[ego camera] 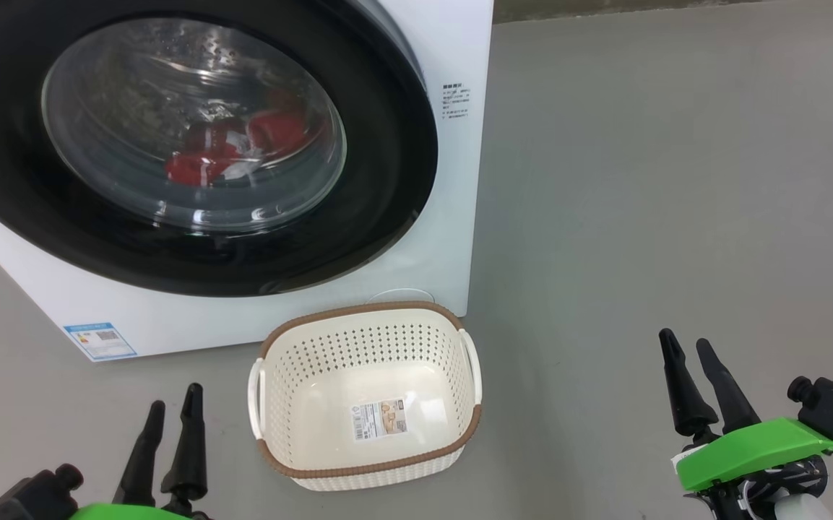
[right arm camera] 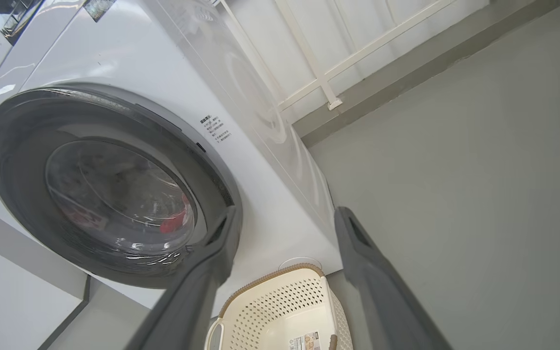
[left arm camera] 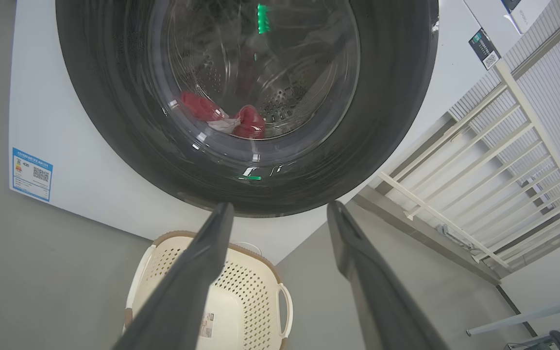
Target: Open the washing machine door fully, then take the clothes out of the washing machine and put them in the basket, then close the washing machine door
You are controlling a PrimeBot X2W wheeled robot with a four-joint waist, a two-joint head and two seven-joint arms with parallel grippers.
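Left gripper (ego camera: 176,397): two long dark fingers apart, empty, low beside the basket and pointing at the machine.
Right gripper (ego camera: 685,339): fingers apart, empty, well to the basket's right, likely parked clear of the door's swing.
Basket (ego camera: 358,347): small cream-white perforated plastic basket with a brown woven-look rim, empty on the grey floor (ego camera: 640,180), just before the machine, probably so the clothes travel a short way.
Washing machine (ego camera: 452,217): big, white, front-loading.
Door (ego camera: 387,180): large, round, glossy black rim, bulging clear glass; shut, not yet opened.
Clothes (ego camera: 272,133): bright red fabric with white trim, low in the drum behind the glass.
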